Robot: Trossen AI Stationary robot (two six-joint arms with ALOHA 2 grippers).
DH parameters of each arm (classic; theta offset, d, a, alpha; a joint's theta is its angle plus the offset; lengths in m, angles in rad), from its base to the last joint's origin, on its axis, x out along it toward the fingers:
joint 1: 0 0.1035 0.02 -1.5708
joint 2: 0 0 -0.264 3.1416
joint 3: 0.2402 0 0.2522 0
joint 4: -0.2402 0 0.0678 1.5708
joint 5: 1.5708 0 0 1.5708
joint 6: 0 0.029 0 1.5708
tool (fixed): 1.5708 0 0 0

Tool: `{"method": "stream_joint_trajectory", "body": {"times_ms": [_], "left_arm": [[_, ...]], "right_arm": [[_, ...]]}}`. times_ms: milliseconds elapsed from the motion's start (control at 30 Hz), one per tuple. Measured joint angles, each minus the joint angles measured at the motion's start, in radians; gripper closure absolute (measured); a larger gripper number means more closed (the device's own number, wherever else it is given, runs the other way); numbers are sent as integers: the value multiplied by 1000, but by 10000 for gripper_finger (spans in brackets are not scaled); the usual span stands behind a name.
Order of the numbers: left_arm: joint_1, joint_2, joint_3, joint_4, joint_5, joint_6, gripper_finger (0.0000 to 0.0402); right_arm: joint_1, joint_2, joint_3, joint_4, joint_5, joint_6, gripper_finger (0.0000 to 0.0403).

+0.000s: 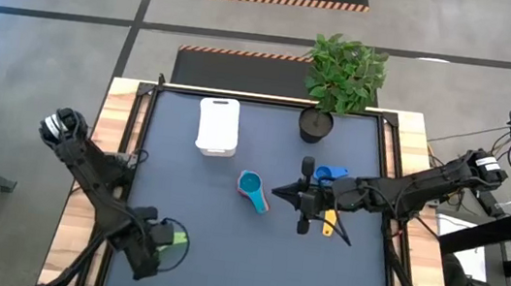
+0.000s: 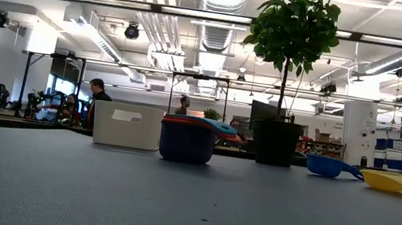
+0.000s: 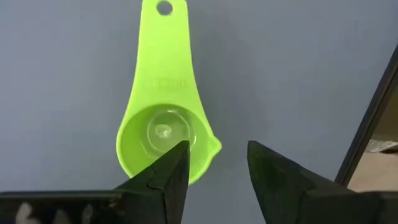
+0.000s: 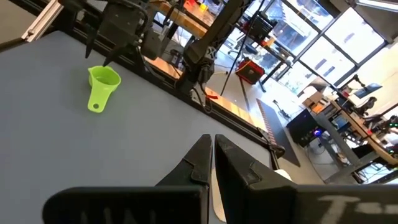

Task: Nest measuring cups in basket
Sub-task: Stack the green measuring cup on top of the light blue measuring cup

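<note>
A green cup (image 3: 165, 134) stands open side up on the mat near the table's front left; it also shows in the high view (image 1: 181, 239). My left gripper (image 3: 214, 155) is open above it, one finger over the bowl and one beside the rim; I cannot tell whether it touches. A stack of nested cups (image 1: 252, 190), teal on top, stands mid-table. My right gripper (image 1: 277, 193) is shut and empty just right of the stack. A blue cup (image 1: 330, 174) and a yellow cup (image 1: 328, 224) lie by the right arm. The white basket (image 1: 218, 125) stands at the back.
A black pot with a green plant (image 1: 317, 123) stands at the back, right of the basket. The table's raised frame (image 1: 136, 163) runs along the mat's left and right sides. In the low view, people show in the room far behind the table.
</note>
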Motion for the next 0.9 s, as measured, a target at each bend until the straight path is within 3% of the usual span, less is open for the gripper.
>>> {"method": "stream_joint_trajectory", "body": {"times_ms": [167, 467, 733, 900], "left_arm": [[-29, 0, -12, 6, -105, -44, 234], [-37, 0, -130, 179, -81, -78, 220], [-44, 0, -198, 223, -65, -123, 244], [-44, 0, -212, 234, -62, -125, 287]], "right_arm": [[0, 0, 12, -3, 0, 6, 394], [0, 1, 12, -15, 0, 11, 394], [0, 1, 12, -16, 0, 12, 394], [0, 1, 12, -16, 0, 12, 394]]}}
